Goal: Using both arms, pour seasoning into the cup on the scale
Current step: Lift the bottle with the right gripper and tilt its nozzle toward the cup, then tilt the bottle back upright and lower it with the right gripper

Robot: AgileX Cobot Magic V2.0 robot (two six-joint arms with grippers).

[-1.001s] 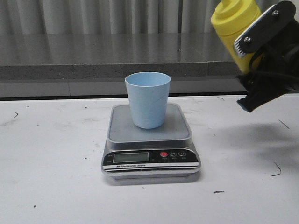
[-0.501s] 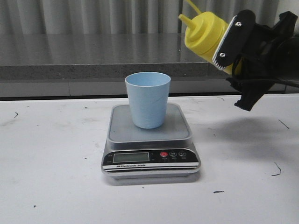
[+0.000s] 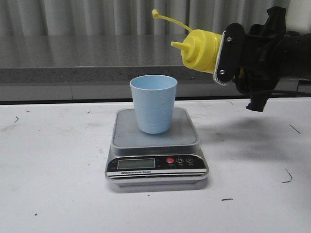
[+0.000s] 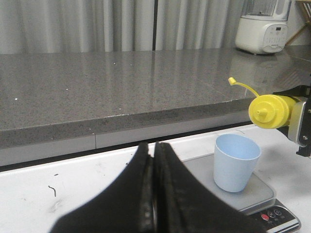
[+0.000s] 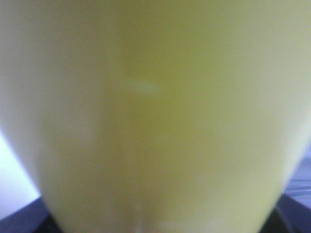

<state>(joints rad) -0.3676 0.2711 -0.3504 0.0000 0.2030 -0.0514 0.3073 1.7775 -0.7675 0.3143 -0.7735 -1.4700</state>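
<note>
The light blue cup [image 3: 153, 103] stands upright on the grey platform of the silver scale [image 3: 156, 167]. My right gripper [image 3: 232, 54] is shut on the yellow seasoning bottle [image 3: 203, 49], held tilted almost level, up and to the right of the cup. Its cone nozzle points left, short of the cup's rim, and the tethered cap hangs open above. The bottle fills the right wrist view [image 5: 155, 116]. My left gripper [image 4: 154, 155] is shut and empty, to the left of the cup [image 4: 235, 161]; the bottle [image 4: 269, 110] and scale [image 4: 262, 190] show there too.
A grey stone counter [image 3: 97, 58] runs behind the white table [image 3: 53, 165], with curtains beyond. A white blender [image 4: 263, 26] stands on the counter at the far right in the left wrist view.
My right gripper has swung the bottle left toward the cup and tipped it from near upright to almost level, nozzle pointing left. The cup and scale have not moved.
</note>
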